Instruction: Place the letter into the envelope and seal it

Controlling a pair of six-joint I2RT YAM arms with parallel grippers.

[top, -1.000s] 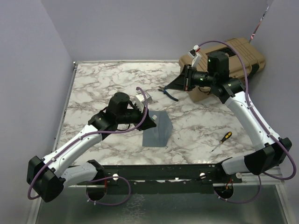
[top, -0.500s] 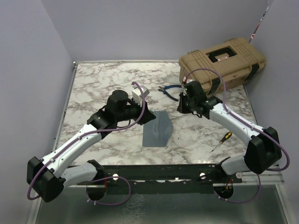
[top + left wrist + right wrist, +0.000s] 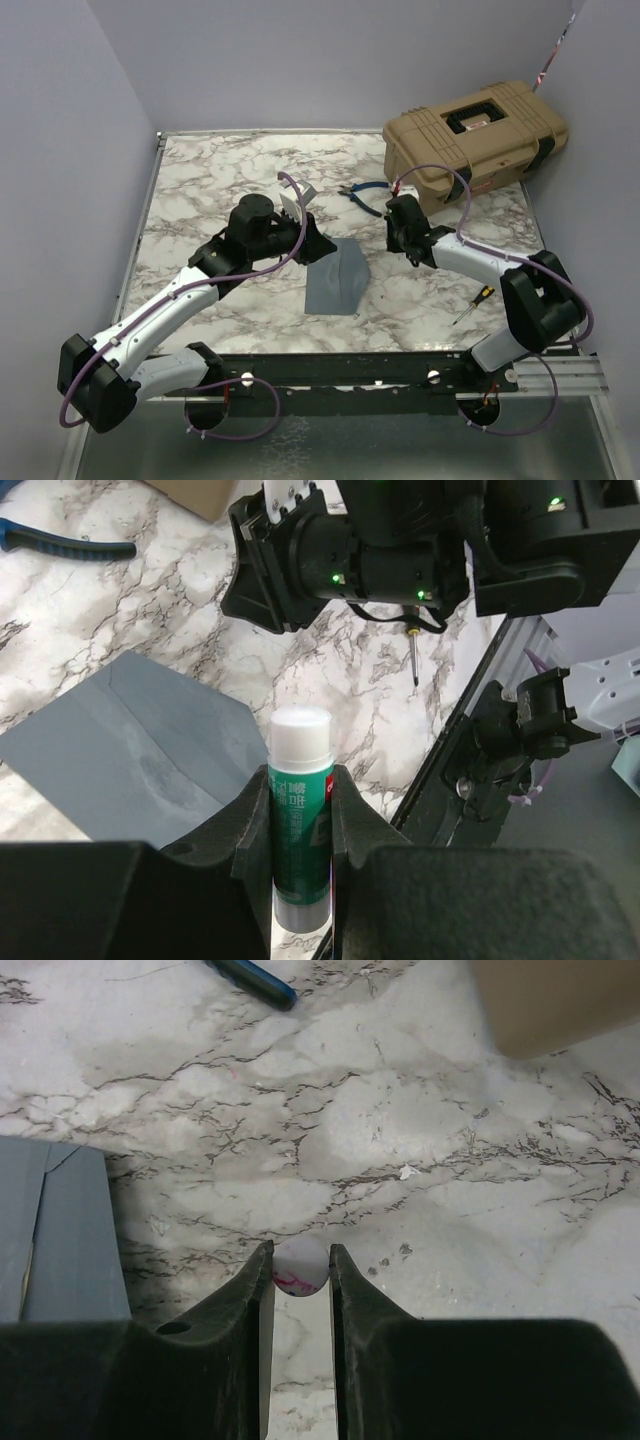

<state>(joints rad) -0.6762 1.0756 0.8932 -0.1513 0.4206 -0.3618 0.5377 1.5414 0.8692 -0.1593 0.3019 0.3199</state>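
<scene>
Right arm's dropped from up by the tan case point(image 3: 478, 128) a second ago. It now sits low over the marble table point(image 3: 215, 180), just right of the envelope point(image 3: 335, 278). Left arm has barely shifted and the envelope hasn't moved.

Right gripper point(image 3: 300, 1255): jaws narrow, with a small white round piece point(image 3: 300, 1270) between the fingertips. It has a pink smear on its face and touches both fingers. I can't tell from the wrist view whether it's also resting on the table.

Left gripper point(image 3: 299, 777): clamped on a glue stick point(image 3: 299, 850) with a green label and a white end poking out past the fingertips. In the top view it hangs just over the envelope's far left corner, and the stick points across towards the right arm.

The envelope is grey-blue and lies about mid-table, between the two grippers. Its body is mostly flat, but the right-hand side looks a bit lifted and creased in the top view. In the right wrist view only its edge shows, at frame left.

The blue-handled pliers point(image 3: 362, 198) lie behind the envelope, near the case. The yellow-and-black screwdriver point(image 3: 474, 302) is on the near right, well apart from the envelope.
</scene>
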